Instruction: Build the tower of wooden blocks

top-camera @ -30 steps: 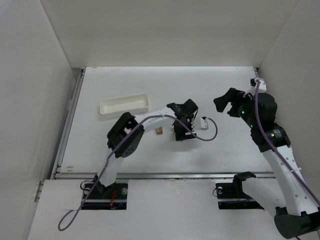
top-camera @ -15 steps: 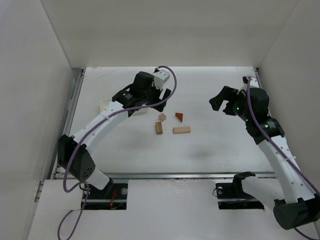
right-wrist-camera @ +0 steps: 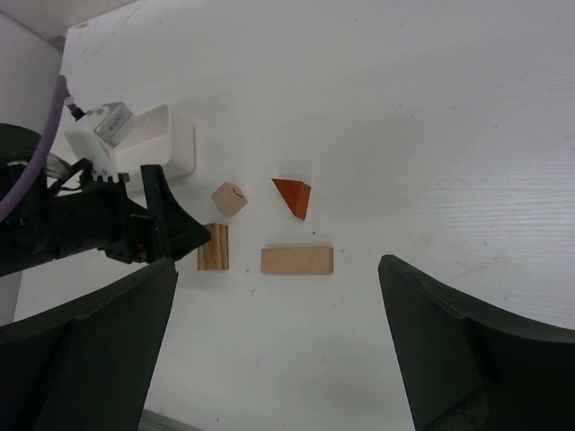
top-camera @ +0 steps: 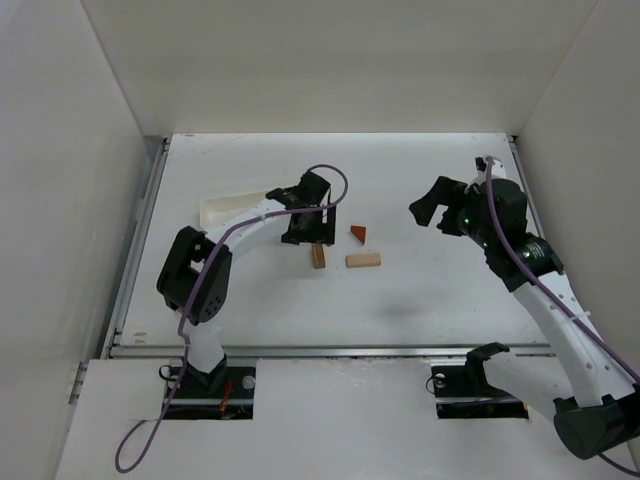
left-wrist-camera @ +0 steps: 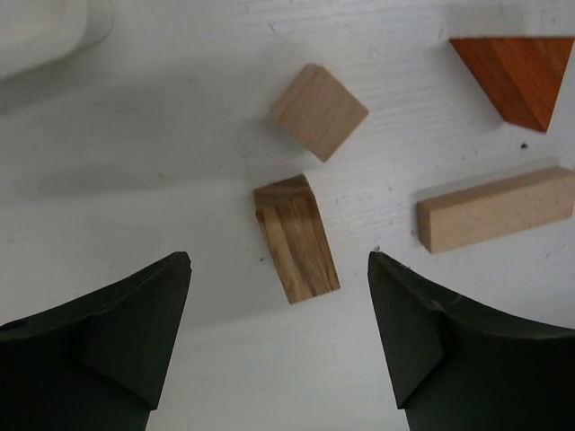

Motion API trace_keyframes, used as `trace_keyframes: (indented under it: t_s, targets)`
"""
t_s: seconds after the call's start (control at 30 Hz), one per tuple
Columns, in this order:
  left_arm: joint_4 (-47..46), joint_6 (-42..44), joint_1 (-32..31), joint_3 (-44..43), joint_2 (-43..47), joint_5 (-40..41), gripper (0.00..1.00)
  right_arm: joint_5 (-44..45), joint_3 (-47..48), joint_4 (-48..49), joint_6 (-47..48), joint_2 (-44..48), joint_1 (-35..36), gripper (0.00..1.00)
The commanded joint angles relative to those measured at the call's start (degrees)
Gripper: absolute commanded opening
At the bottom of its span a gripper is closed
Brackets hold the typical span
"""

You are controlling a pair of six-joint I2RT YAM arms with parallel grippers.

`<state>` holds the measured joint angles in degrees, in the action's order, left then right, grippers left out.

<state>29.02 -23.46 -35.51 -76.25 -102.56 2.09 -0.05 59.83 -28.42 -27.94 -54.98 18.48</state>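
Note:
Four blocks lie apart on the white table: a small tan cube (left-wrist-camera: 320, 111), a darker grained block (left-wrist-camera: 296, 238), a long tan block (left-wrist-camera: 496, 208) and an orange-red wedge (left-wrist-camera: 514, 76). In the top view I see the grained block (top-camera: 318, 257), the long block (top-camera: 363, 260) and the wedge (top-camera: 358, 233); the cube is hidden under my left gripper (top-camera: 310, 228). That gripper (left-wrist-camera: 278, 269) is open and empty, hovering over the grained block. My right gripper (top-camera: 440, 212) is open and empty, raised to the right of the blocks; its view shows the long block (right-wrist-camera: 296, 259).
A long white tray (top-camera: 235, 205) lies left of the blocks, partly covered by my left arm; its corner shows in the left wrist view (left-wrist-camera: 45, 27). White walls enclose the table on three sides.
My left gripper has risen a little and shifted left over the blocks, and its arm has folded in. My right gripper has drifted slightly left.

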Motion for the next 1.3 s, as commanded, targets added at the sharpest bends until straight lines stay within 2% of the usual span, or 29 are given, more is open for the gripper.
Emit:
trace_keyframes:
  t_s: [0.0,0.17,0.23,0.5,0.53,0.77,0.87,0.9,0.93,0.97,1.17,1.27]
  targets:
    - [1.5,-6.1,0.1,-4.3,-2.2,3.1,0.77,2.4,0.0,0.0,-0.9,1.6,0.4,1.0]
    - [1.5,-5.5,-0.4,-4.9,-5.7,0.6,0.76,3.7,0.0,-0.5,-0.9,1.6,0.4,1.0]
    - [2.0,-5.5,-0.4,-5.4,-6.3,0.6,0.69,3.7,0.5,-0.5,-0.4,0.6,0.4,1.0]
    - [3.3,-2.0,-1.6,-4.9,-8.2,-1.9,0.52,3.7,1.2,-0.5,0.2,-1.4,0.4,1.0]
    - [2.7,-2.0,-1.6,-4.9,-9.0,-1.9,0.47,3.7,1.2,-0.5,0.2,-1.9,0.4,1.0]
    - [2.7,-0.3,-2.1,-2.8,-9.0,-2.1,0.35,5.4,1.2,-0.5,0.2,-1.4,0.4,1.0]
    - [2.7,0.3,-2.1,-2.8,-8.4,-0.3,0.2,5.4,1.2,-0.5,0.7,-1.4,0.4,1.0]
    - [2.7,0.3,-2.1,-2.2,-8.4,-0.3,0.15,5.4,1.2,-0.5,0.7,-1.4,0.4,1.0]
    - [2.7,0.3,-2.1,-2.2,-7.7,0.5,0.05,5.4,1.2,-0.5,0.7,-1.4,0.4,1.0]
    - [2.7,0.9,-2.1,-2.2,-7.7,1.0,0.01,5.4,1.2,-0.5,0.7,-1.4,0.4,1.0]
    - [4.6,6.0,-2.6,-3.0,-3.6,2.9,0.0,2.6,1.2,0.0,1.4,-2.0,0.4,1.0]
    - [6.4,13.2,-3.2,-4.8,-1.4,3.5,0.0,1.5,1.2,0.0,1.4,-2.8,0.4,1.0]
